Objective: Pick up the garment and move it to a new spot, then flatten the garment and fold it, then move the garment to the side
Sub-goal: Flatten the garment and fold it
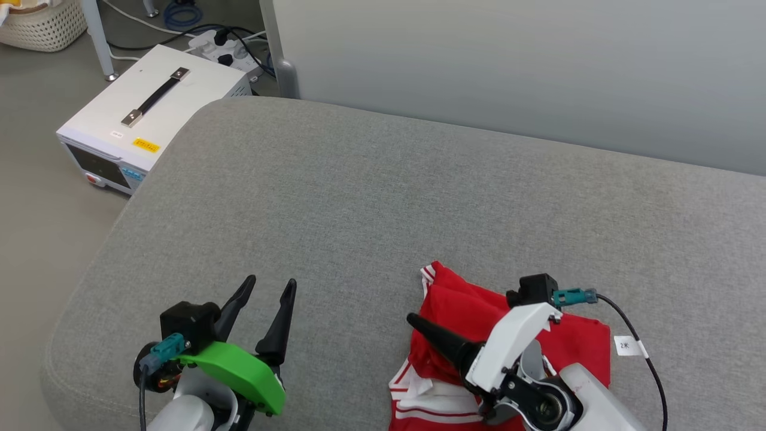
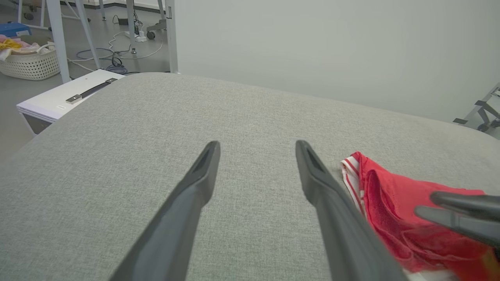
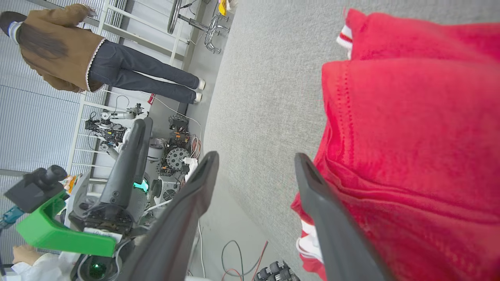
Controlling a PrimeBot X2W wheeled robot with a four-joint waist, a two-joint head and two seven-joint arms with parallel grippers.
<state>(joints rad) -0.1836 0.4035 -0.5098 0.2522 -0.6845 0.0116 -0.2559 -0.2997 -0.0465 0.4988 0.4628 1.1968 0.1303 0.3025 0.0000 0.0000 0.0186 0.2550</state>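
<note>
A: Surface?
B: Grey fabric cushion [image 1: 383,197], pale wall panel [image 1: 508,66] right behind it.
A: Floor?
B: Grey floor [image 1: 42,197]; white box [image 1: 155,102] with black handle, power strip [image 1: 221,48], woven basket [image 1: 45,24] far left. Soft even light.

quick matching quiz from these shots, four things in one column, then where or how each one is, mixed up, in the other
Things:
1 garment
2 left gripper
3 right gripper
4 white case

States:
a on the floor, past the cushion at its far left corner
b open over bare cushion
c bunched up at the near right of the cushion
d open over the red cloth's edge

Pairs: 1-c; 2-b; 3-d; 4-a
</note>
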